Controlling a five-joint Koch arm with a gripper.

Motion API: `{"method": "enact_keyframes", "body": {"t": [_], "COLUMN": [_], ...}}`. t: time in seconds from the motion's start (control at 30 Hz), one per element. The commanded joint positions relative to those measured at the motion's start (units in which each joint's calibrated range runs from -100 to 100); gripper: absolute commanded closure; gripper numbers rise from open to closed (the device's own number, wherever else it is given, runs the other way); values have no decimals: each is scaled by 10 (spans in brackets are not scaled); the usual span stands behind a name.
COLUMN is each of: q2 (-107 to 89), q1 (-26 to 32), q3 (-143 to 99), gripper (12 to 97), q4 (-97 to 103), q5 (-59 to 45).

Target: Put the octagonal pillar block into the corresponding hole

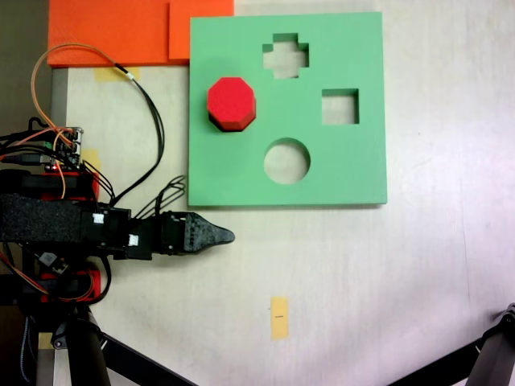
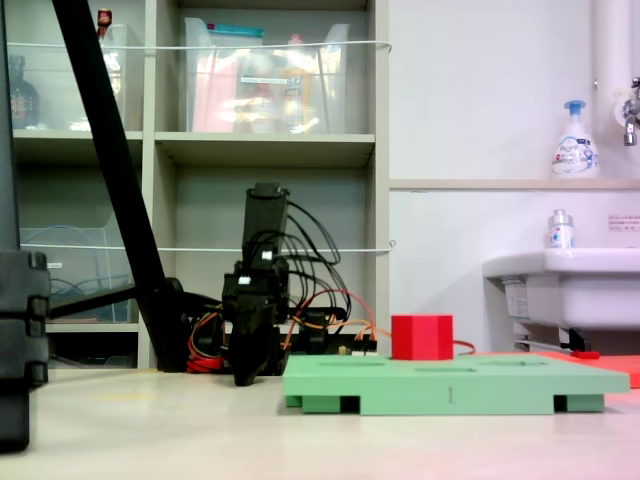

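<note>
Behind the pale tabletop [image 2: 150, 420]: open shelving [image 2: 270, 150] with clear storage bins [image 2: 265, 75], a white wall [image 2: 480, 90], a white sink [image 2: 570, 285], a soap bottle [image 2: 574, 140].

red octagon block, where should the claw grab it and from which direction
Probably from above, closing on two opposite flat side faces of the red octagon block. It stands upright on the green board, its upper part proud of the surface in a fixed view, so parallel faces are exposed. The claw rests off the board, near its lower-left corner in a fixed view.
</note>
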Motion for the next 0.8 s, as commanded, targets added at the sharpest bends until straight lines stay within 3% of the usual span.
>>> {"method": "enact_keyframes", "body": {"t": [0.0,0.77], "q2": [-4,-4], "q1": [0,0], "q3": [-13,-13], "gripper": [591,587], "q4": [-62,-57], "q5": [-1,-1]}}
